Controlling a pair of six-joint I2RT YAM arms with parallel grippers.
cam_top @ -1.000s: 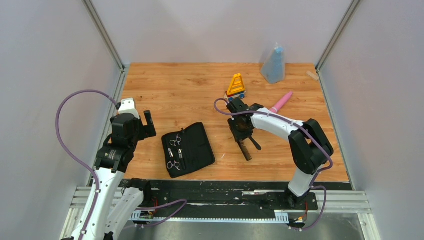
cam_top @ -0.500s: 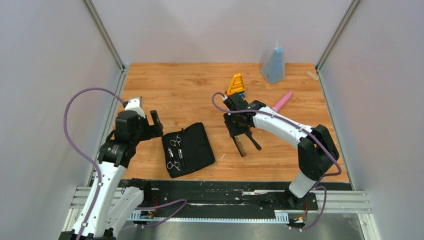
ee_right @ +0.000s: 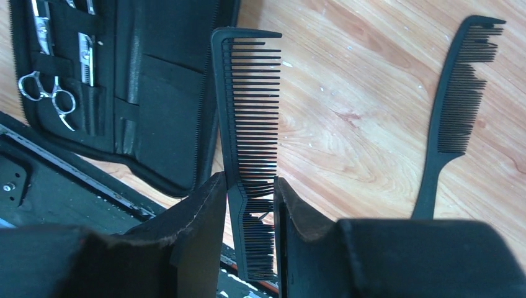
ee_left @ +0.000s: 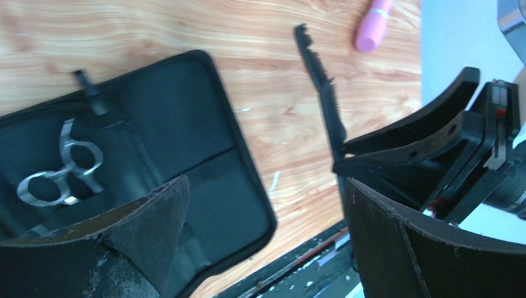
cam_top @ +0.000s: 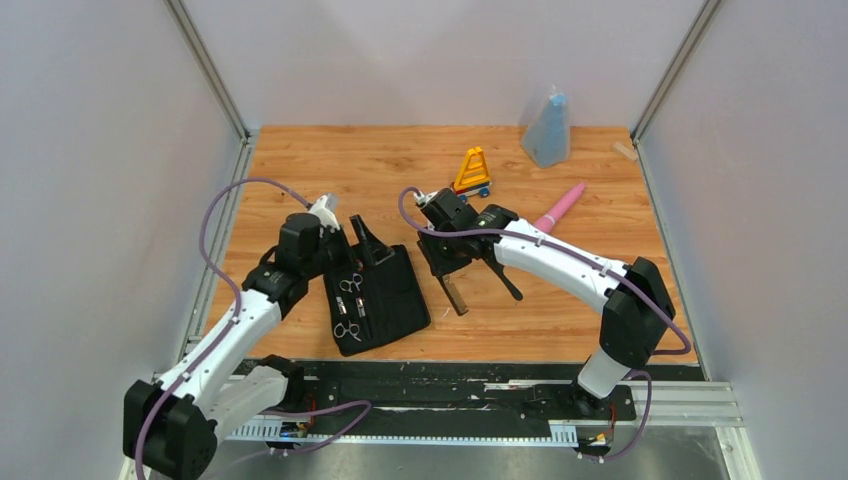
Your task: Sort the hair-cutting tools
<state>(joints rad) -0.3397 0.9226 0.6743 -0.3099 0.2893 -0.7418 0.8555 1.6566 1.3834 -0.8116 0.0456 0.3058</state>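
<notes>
The right claw (ee_right: 248, 186) was clenched on the plain comb (ee_right: 248, 93), just right of the open case (cam_top: 400, 300) near the tabletop's (cam_top: 330, 170) near edge. It would best be laid flat in the case's bare-looking right half. The left half held both scissors (cam_top: 349, 283). The handled comb (ee_right: 459, 105) lay mid-tabletop, and the left claw (cam_top: 352, 238) gaped empty.

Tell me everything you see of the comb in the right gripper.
The comb is flat, black, plastic-looking, handleless: a spine with wide teeth toward its far end and finer ones nearer the wrist. The right gripper is shut on it across its width, one finger on the spine, one on the tooth tips. It seems lifted off the table, its tip by the open black case.
</notes>
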